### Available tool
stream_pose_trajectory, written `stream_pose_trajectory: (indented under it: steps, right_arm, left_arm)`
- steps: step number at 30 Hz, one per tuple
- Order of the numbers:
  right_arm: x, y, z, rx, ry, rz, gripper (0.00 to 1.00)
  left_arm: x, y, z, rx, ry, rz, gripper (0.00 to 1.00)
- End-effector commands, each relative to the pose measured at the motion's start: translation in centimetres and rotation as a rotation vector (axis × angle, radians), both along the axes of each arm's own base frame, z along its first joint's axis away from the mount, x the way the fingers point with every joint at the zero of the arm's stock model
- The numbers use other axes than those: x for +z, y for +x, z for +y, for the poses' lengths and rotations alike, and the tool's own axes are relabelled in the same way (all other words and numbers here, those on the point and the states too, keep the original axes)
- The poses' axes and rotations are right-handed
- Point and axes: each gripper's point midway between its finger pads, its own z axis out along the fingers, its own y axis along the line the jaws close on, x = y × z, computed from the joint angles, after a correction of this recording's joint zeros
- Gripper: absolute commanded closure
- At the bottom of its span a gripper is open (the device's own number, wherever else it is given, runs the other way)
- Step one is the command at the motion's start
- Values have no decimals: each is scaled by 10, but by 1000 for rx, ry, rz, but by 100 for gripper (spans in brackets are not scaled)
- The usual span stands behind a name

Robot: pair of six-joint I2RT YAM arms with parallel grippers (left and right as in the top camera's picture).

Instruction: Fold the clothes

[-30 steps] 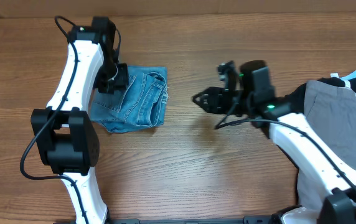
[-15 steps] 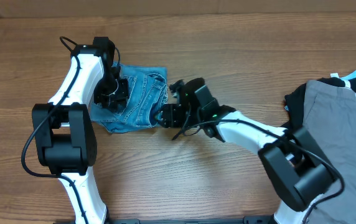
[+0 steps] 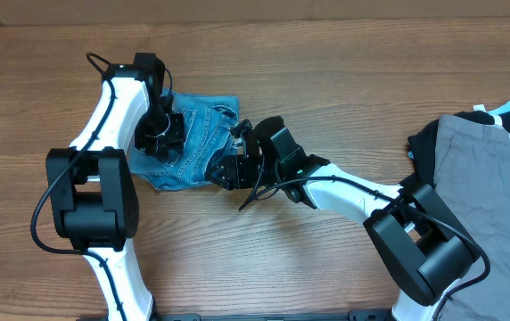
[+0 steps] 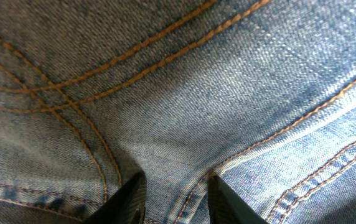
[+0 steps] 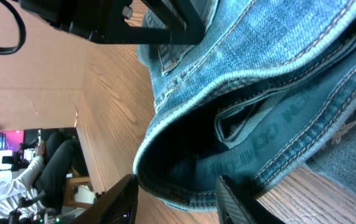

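The light-blue jeans lie folded into a small bundle on the wooden table, left of centre. My left gripper presses down on top of the bundle; in the left wrist view its open fingers straddle a stitched seam of the denim. My right gripper is at the bundle's right front edge. In the right wrist view its open fingers sit on either side of the waistband edge, not closed on it.
A pile of other clothes, grey on top, lies at the table's right edge. The wooden table extends around the bundle. The left arm stands just left of the jeans.
My right arm swung left from the table's middle to the jeans' right edge. My left gripper lowered onto the bundle and has held still for the last half second.
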Motion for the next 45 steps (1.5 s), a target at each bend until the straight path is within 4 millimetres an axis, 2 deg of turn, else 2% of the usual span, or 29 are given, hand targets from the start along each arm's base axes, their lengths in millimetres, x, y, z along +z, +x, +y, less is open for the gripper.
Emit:
stream_pose_trajectory:
  steps: [1, 6, 10, 13, 15, 18, 20, 24, 30, 35, 36, 37, 38, 42, 45]
  right_arm:
    - [13, -2, 5, 47, 47, -16, 57]
    - [33, -7, 14, 112, 137, -52, 56]
    - [19, -1, 11, 51, 67, -48, 57]
    - [0, 6, 1, -26, -28, -33, 71]
    - [-12, 8, -4, -51, -69, -18, 75]
    - [-20, 7, -4, -57, -77, 13, 90]
    - [-21, 7, -4, -55, -76, 14, 95]
    - [-17, 8, -4, -46, -58, 9, 96]
    - [-26, 19, -43, -144, -129, 132, 96]
    - [-33, 14, -79, -221, -197, 286, 96]
    - [-32, 14, -85, -227, -204, 295, 92]
    - [-29, 15, -87, -216, -195, 292, 79]
    - [-22, 15, -88, -191, -175, 274, 71]
    - [9, 27, -98, -203, -110, 211, 75]
    - [42, 44, -98, -221, -41, 99, 73]
  left_arm:
    - [-5, -7, -2, -16, -10, 28, 61]
    - [-5, -7, -2, -16, -10, 29, 58]
    - [-5, -7, -2, -16, -10, 28, 55]
    - [-5, -7, -2, -16, -10, 29, 54]
    - [-5, -7, -1, -15, -10, 29, 52]
    - [-5, -7, -1, -15, -10, 27, 50]
    - [-5, -7, -1, -14, -10, 30, 50]
    - [-3, -9, 0, -20, -7, 38, 50]
    - [13, -7, 24, 12, 48, 44, 49]
    - [17, -6, 42, 48, 46, 47, 50]
    - [17, -7, 44, 54, 40, 50, 49]
    - [17, -7, 45, 55, 33, 49, 50]
    - [18, -7, 45, 60, 25, 48, 50]
    - [26, 0, 34, 35, -68, 14, 50]
    - [38, 16, 22, -29, -153, -62, 48]
